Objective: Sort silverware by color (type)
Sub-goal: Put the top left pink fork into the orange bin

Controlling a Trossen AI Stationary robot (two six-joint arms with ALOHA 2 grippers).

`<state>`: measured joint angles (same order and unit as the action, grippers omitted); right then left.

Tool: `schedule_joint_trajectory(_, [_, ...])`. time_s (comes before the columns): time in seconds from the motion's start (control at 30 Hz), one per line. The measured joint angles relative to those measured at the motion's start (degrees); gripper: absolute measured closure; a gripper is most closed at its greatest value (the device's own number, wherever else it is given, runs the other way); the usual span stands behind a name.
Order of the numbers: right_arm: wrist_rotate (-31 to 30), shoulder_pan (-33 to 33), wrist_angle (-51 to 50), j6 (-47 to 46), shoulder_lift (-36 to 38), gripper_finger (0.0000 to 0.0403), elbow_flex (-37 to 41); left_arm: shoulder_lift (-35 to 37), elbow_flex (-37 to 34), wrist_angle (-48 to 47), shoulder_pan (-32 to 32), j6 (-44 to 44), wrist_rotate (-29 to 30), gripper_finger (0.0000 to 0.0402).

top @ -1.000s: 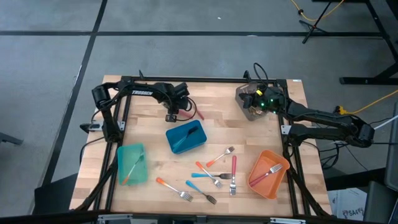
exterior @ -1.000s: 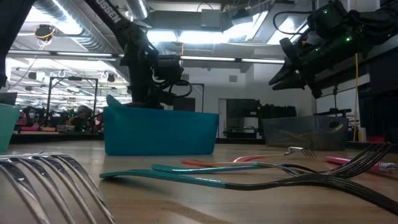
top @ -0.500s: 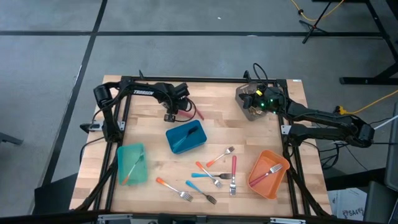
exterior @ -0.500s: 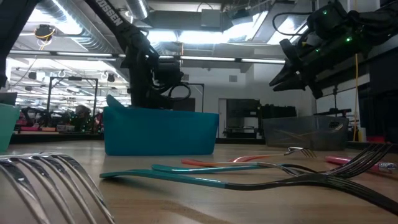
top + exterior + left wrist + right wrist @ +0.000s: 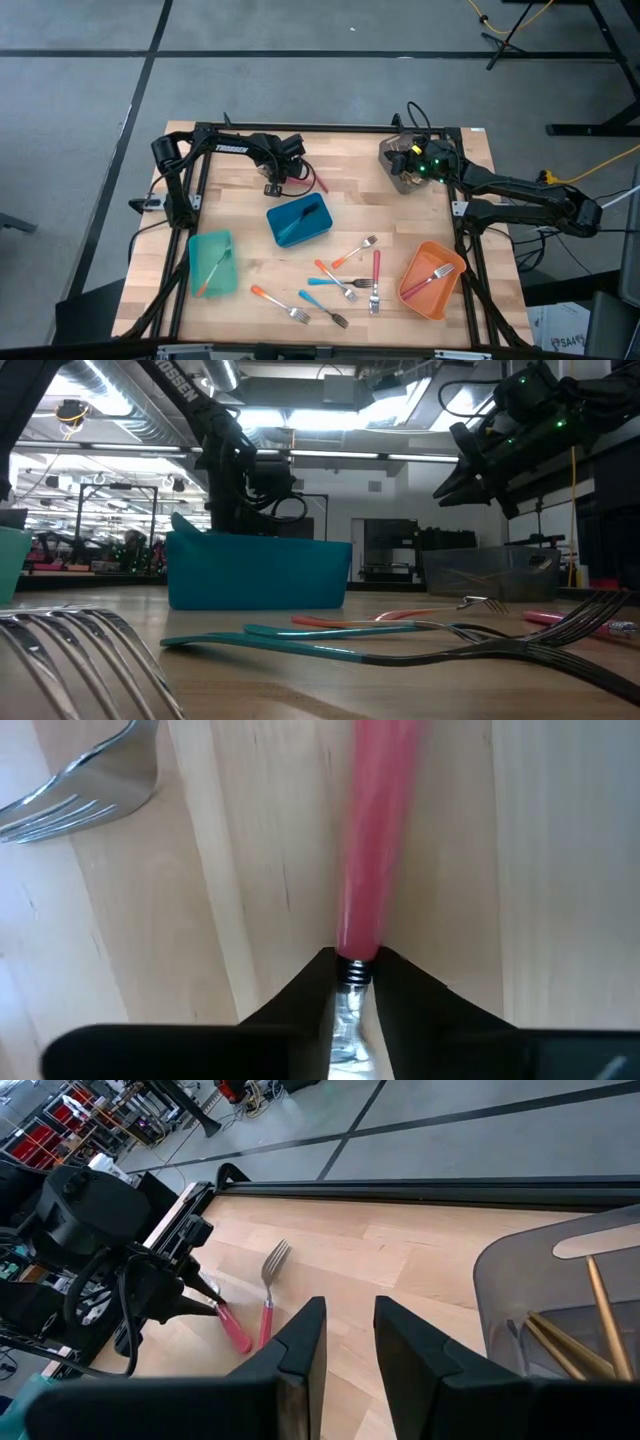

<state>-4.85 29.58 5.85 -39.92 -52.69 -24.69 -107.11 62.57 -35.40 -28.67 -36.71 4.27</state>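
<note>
High view: orange bin [image 5: 424, 291] holds red-handled fork [image 5: 431, 277].

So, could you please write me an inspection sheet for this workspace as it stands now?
Surface: wooden table, inside a black frame.
Job's things: loose forks mid-table; one in the orange bin, one in the teal bin; gold utensils in the grey bin; two pink-handled utensils at the far side.
Clutter: nothing seen.
Grippers: left tool closed on a pink-handled utensil; right tool open beside the grey bin.
Cables: yellow cable on the floor.
Surroundings: grey floor; lab equipment behind.
</note>
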Motion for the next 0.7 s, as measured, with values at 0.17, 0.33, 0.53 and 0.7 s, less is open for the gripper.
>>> schedule_joint_trajectory(0.17, [-0.02, 0.00, 0.02, 0.00, 0.00, 0.0324, 0.00, -0.03, -0.01, 0.04, 0.00, -0.04, 0.07, 0.0371])
schedule_joint_trajectory(0.33, [-0.02, 0.00, 0.02, 0.00, 0.00, 0.0324, 0.00, -0.06, -0.04, 0.28, 0.00, -0.04, 0.07, 0.0366])
schedule_joint_trajectory(0.53, [0.72, 0.00, 0.21, -0.02, 0.00, 0.0324, 0.00, 1.47, -0.24, 0.28, 0.34, 0.16, 0.28, 0.0370])
schedule_joint_trajectory(0.7, [4.49, 0.01, 2.28, 0.01, -0.01, 0.0324, 0.00, 4.71, -0.37, 0.55, 1.26, 0.33, 1.37, 0.0368])
